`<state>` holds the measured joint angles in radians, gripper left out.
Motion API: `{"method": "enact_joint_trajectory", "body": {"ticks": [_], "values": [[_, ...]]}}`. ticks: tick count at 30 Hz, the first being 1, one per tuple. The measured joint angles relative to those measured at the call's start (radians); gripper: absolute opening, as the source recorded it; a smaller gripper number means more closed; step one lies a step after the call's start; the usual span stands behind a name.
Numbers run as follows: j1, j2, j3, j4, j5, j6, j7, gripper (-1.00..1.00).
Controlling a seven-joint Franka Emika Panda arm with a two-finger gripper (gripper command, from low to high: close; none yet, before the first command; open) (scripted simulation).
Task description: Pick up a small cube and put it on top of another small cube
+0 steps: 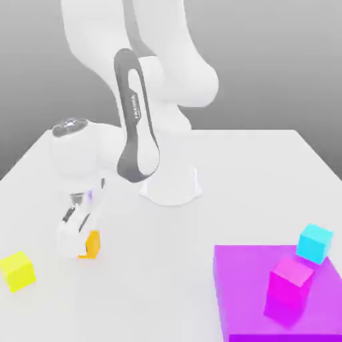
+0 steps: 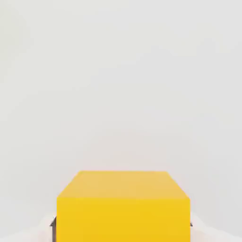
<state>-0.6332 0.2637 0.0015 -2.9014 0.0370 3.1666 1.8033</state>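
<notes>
A smooth white table (image 1: 150, 287) carries the glossy white-and-black arm (image 1: 137, 113); a flat-topped purple slab (image 1: 244, 287) is cut off at the exterior view's right; magenta (image 1: 290, 280), cyan (image 1: 314, 243) and yellow (image 1: 18, 271) cubes look plain and sharp-edged. The orange cube (image 1: 91, 245), partly hidden, sits near the yellow one; the gripper (image 2: 123, 227) is clamped on it, pads against opposite sides.

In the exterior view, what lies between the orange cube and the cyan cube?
The exterior view shows bare tabletop beside the orange cube, then the purple block below the cyan cube.
</notes>
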Motion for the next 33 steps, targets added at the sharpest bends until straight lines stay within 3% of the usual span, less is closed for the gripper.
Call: {"method": "enact_joint_trajectory", "body": {"ticks": [10, 28, 33], "values": [[0.032, -0.3, 0.001, -0.044, -0.036, -0.256, 0.013, -1.0], [0.706, -0.402, 0.467, 0.295, 0.068, -0.68, -0.454, -1.0], [0.782, -0.261, 0.541, 0.333, -0.047, -0.595, -0.428, -1.0]]}}
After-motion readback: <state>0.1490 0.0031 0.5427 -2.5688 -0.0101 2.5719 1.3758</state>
